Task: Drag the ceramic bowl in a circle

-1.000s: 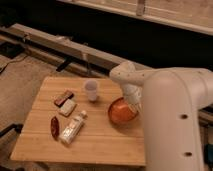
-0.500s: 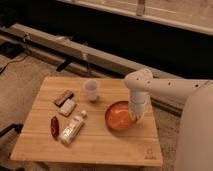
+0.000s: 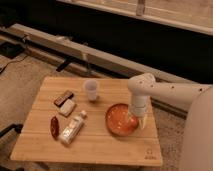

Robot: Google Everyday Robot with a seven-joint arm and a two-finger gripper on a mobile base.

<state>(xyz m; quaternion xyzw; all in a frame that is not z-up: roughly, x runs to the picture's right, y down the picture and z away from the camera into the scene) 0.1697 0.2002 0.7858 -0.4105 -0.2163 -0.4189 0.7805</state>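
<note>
Nearest you, the white arm [image 3: 197, 125] fills the lower right corner and reaches leftward over the wooden table [image 3: 95, 145].

On the table's near left lies a dark red oblong item [image 3: 54, 126], and just beside it, to the right, a pale bottle [image 3: 73, 128] on its side, cap end pointing up and to the right. A little farther back sit a small white packet [image 3: 67, 107] and a brown bar [image 3: 63, 98], close together.

The ceramic bowl [image 3: 121, 120] stands upright on the right half of the table, toward the near-right corner, orange-red with a paler inside. It is well apart from the bottle and the packets.

The gripper [image 3: 136, 121] comes straight down from the arm's wrist at the bowl's right rim. One pale finger [image 3: 142, 121] shows at or just outside the rim on the right; the rest overlaps the bowl's inner right side. You can note contact with the rim as likely, but the jaws are spread, not clamped on the rim.

Behind the bowl and to its left, a small translucent white cup [image 3: 91, 90] stands upright near the table's far edge, apart from the bowl.

Beyond the table a long metal rail [image 3: 75, 50] runs across the floor.
</note>
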